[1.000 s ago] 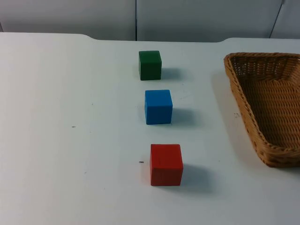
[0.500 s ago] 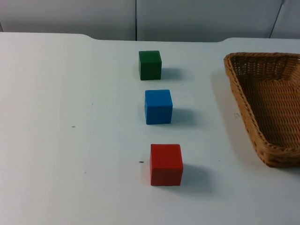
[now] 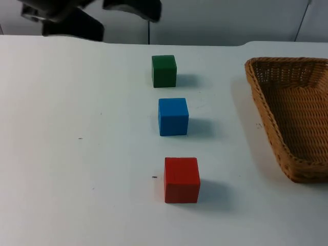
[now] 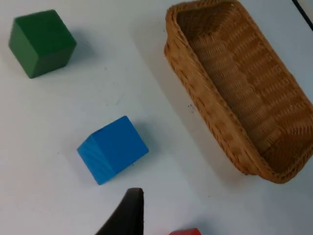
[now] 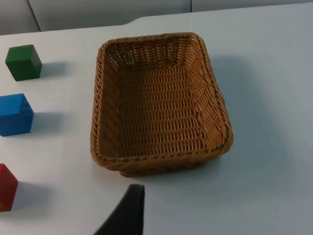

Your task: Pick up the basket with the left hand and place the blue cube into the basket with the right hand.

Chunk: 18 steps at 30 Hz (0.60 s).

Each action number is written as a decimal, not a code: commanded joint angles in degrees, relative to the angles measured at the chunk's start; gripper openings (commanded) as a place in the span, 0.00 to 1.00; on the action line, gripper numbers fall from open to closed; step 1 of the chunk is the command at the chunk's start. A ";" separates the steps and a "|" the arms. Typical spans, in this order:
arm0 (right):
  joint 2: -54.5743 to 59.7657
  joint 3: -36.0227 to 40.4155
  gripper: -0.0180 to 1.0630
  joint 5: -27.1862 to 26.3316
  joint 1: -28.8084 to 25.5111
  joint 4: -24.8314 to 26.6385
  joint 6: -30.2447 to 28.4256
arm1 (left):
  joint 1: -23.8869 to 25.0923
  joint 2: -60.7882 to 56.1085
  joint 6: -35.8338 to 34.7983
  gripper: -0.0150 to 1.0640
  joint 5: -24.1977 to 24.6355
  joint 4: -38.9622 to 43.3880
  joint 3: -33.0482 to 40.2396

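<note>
The blue cube (image 3: 173, 117) sits mid-table between a green cube and a red one; it also shows as blue cube (image 4: 112, 149) and blue cube (image 5: 14, 115). The empty wicker basket (image 3: 261, 110) rests on the table at the right. My left gripper (image 3: 130, 25) hangs open at the far left, above the table's back edge and well away from the basket (image 4: 205, 105). My right gripper (image 5: 129, 220) hovers over the table just short of the basket's (image 5: 96, 112) near side, holding nothing that I can see.
A green cube (image 3: 164, 70) stands behind the blue one and a red cube (image 3: 181, 179) in front of it, all in one line. The white table spreads bare to the left. A grey partition wall closes the back.
The left arm has come into the top view at the upper left. Cubes and basket have not moved.
</note>
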 commanded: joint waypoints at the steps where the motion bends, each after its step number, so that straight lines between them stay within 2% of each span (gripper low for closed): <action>1: -0.15 0.50 0.99 -0.51 -0.44 -0.36 -0.02 | -2.37 3.68 -0.06 0.94 -0.46 -1.00 -2.78; 8: -0.15 0.50 0.99 -0.51 -0.44 -0.36 -0.02 | -7.43 15.93 -2.81 0.94 -0.46 -1.00 -12.36; 18: -0.15 0.50 0.99 -0.51 -0.44 -0.36 -0.02 | -13.82 28.45 -5.81 0.94 -1.42 -0.82 -22.14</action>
